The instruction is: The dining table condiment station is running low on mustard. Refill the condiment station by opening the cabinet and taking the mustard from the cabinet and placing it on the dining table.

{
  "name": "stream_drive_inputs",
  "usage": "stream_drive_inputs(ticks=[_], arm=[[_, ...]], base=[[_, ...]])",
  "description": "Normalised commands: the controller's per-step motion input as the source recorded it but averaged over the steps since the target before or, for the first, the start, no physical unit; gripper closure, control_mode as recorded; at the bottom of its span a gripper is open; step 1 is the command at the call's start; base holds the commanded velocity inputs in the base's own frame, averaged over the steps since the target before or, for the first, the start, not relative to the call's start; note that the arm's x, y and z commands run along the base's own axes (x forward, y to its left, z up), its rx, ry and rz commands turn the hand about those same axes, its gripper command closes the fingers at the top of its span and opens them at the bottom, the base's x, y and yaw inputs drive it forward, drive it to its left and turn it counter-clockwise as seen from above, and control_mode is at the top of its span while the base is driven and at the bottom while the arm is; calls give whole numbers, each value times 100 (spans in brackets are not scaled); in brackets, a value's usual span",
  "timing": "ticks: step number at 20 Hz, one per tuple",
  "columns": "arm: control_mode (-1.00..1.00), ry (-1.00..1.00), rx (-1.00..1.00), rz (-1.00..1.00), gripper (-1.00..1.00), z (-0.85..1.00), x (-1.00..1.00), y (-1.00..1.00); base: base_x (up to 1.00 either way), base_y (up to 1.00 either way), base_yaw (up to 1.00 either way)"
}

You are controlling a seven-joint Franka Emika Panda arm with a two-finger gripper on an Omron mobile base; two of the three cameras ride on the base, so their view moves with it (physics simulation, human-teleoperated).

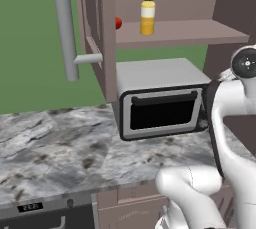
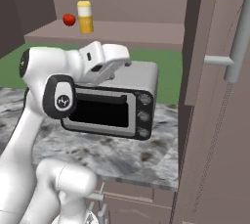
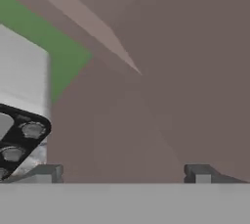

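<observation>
Cabinet [image 1: 95, 48] doors stand open; step in hand is the reach for the mustard [image 1: 147, 17]; pincer [image 3: 122, 174] spread wide, holding nothing, facing the door panel; mustard upright on the shelf above and well apart; next move: lift, swing toward bottle.

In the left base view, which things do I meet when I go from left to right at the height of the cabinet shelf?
Grey door handle → small red ball → mustard → bare part of the cabinet shelf.
</observation>
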Motion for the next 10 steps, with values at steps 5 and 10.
stream_drive_inputs(ticks=[5,10], arm=[[-100,-49,21,21,-100,2,7,71],[-100,-32,27,29,-100,47,0,41]], base=[[0,0,0],[0,0,0]])
